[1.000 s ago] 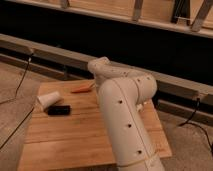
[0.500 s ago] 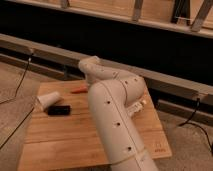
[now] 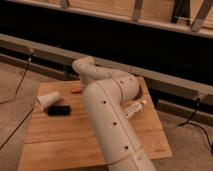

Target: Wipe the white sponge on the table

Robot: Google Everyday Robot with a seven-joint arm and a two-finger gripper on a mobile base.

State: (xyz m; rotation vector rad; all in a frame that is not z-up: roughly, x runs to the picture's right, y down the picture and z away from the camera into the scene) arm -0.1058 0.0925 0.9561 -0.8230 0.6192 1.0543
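Gripper: hidden behind the arm's own links, somewhere beyond the rounded end joint over the far left part of the table (image 3: 60,135); whether it is spread, pressed together or pinching anything cannot be told. Arm (image 3: 112,115): smooth white plastic tube sections with small dark round holes along the side, thick and cylindrical. It rises from the bottom edge, where its base is cut off, runs up to a bulky elbow over the far side of the table, then doubles back left to a knob-like joint. Table: light tan wood, lengthwise planks, rectangular, faint mark near the right front corner. White sponge: cannot be made out; the arm covers the middle of the table. On the left part lie a white tapered cup (image 3: 47,100) on its side and, just beside it, a small black block (image 3: 59,110). A thin orange-red item (image 3: 76,91) shows near the end joint, partly hidden. Right of the arm a long white cylinder (image 3: 134,108) with dark marks lies slantwise, its left end hidden by the arm. Behind the table, a grey ledge (image 3: 50,52) and a dark cable (image 3: 22,75)
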